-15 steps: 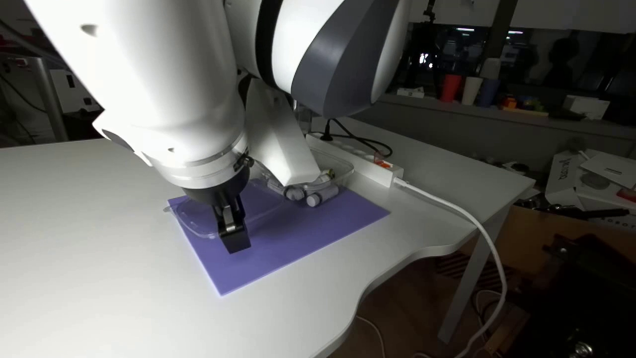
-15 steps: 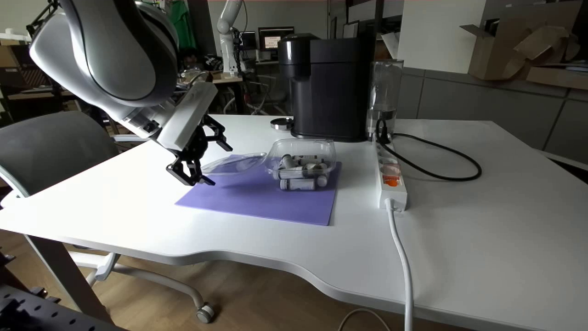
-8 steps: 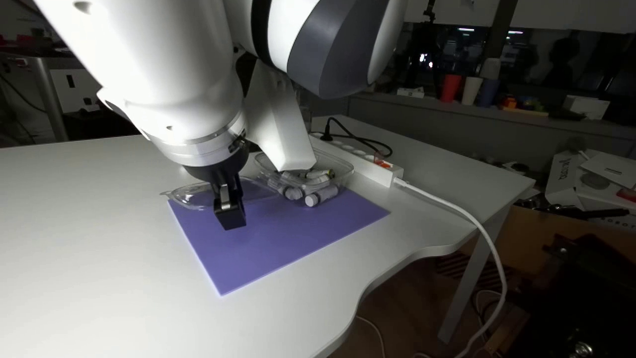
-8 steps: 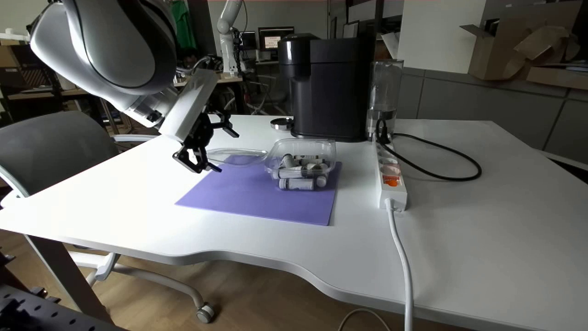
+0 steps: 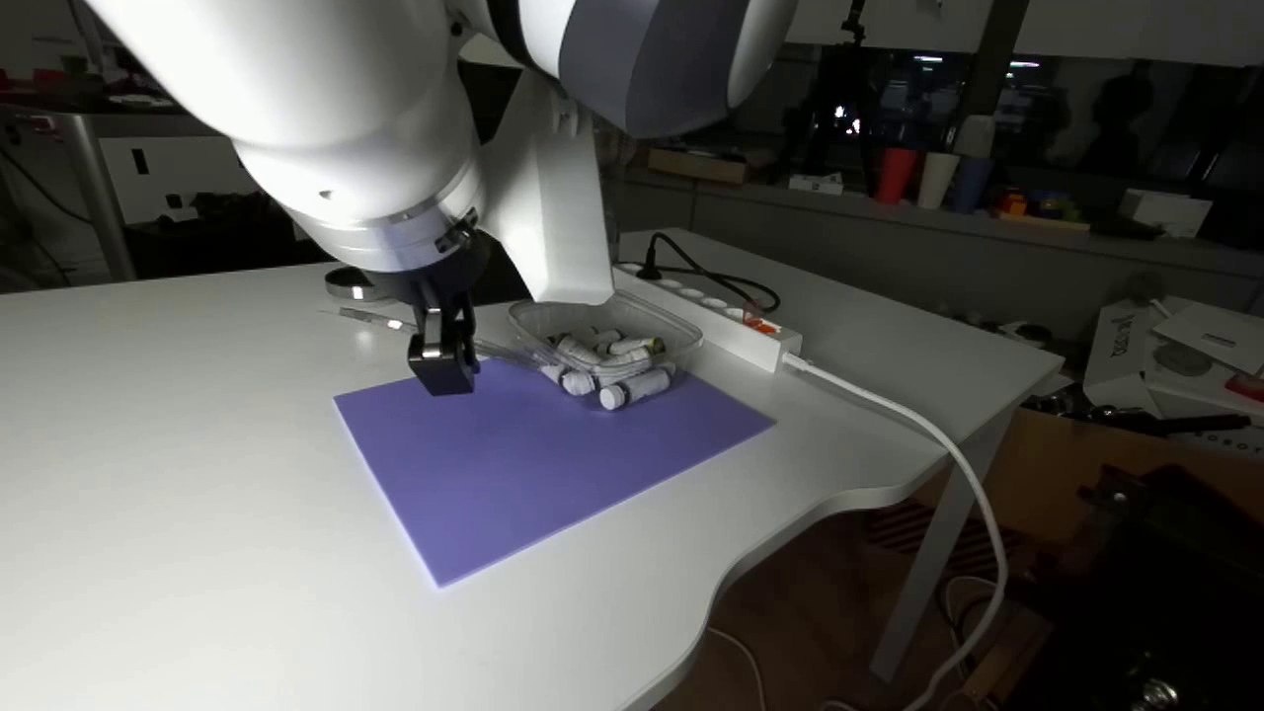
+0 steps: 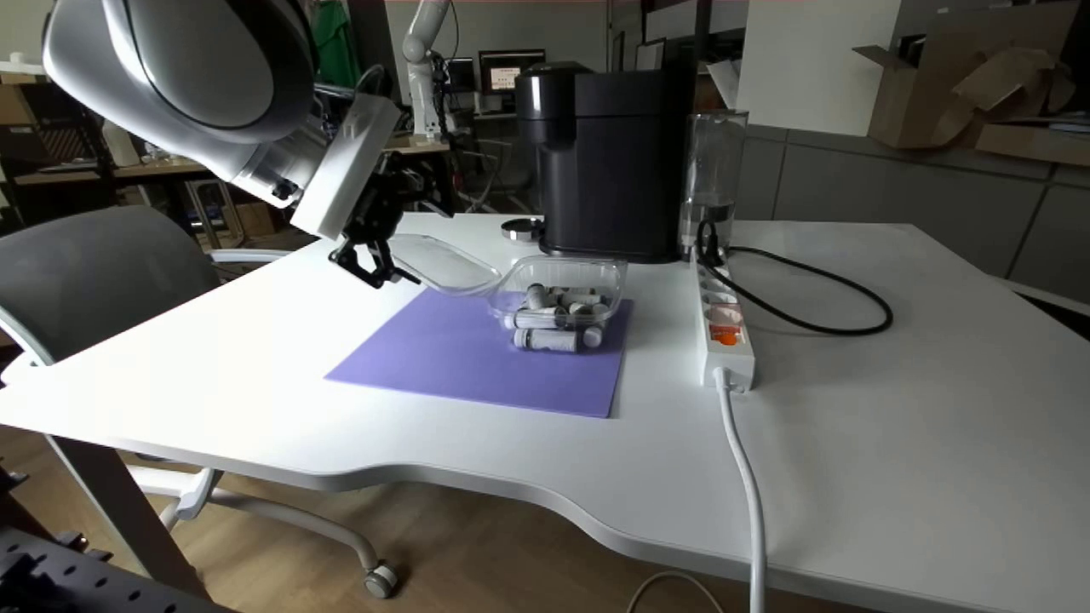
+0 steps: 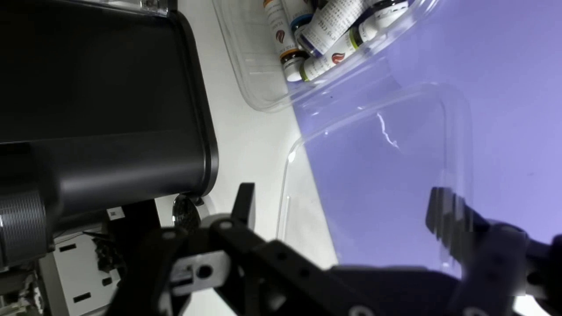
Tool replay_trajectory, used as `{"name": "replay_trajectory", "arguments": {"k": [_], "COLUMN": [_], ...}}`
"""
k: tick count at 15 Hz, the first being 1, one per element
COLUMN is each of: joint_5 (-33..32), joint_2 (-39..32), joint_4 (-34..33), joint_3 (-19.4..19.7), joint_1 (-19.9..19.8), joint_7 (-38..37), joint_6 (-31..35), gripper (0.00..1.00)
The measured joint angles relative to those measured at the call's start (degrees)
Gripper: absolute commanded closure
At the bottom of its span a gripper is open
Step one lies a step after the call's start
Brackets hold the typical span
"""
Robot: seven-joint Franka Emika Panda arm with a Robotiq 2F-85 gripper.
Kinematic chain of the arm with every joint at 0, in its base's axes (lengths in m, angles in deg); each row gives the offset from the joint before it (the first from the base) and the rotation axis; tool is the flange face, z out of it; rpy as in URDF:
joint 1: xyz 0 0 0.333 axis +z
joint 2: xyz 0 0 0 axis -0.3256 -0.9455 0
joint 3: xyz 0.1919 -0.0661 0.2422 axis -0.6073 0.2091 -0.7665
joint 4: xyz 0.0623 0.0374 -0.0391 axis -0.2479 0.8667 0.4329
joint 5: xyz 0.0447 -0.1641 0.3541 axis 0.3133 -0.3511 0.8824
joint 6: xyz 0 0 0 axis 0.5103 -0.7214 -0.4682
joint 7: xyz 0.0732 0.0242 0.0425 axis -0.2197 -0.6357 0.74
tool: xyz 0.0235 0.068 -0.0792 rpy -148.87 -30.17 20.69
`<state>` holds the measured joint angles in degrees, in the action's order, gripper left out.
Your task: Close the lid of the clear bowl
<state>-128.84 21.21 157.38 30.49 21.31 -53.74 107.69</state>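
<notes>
Okay, your thin transparent plastic rounded-rectangular lid (image 6: 449,266) has just swung up, your black two-fingered gripper (image 7: 344,210) rising with it: closing looks underway, but the clear plastic rounded-rectangular bowl (image 6: 562,271) is still uncovered. Lid's right beside the bowl; can't tell if joined. Fingers spread, pinching nothing; one shows through the lid, so likely pushing it. Free edge points away from the bowl; apparent length runs that way, though tilt hides the true long axis.

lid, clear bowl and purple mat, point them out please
lid (image 7: 377,180), in the wrist view: its flat middle
clear bowl (image 6: 569,272), in an exterior view: its far wall
purple mat (image 5: 528,459), in an exterior view: its bare middle
</notes>
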Motion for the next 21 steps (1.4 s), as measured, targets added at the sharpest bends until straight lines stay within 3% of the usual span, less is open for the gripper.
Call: {"name": "replay_trajectory", "arguments": {"k": [6,14,21], "joint_5": [0.0,0.2,0.5], "joint_2": [2.8,2.3,4.1], "joint_4": [0.8,0.7,0.6], "joint_3": [0.0,0.1,-0.3], "joint_1": [0.0,0.3,2.5], "joint_7": [-4.2,-4.0,-6.4], "joint_6": [0.2,-0.1,-8.6], "gripper": [0.00,0.00,0.00]}}
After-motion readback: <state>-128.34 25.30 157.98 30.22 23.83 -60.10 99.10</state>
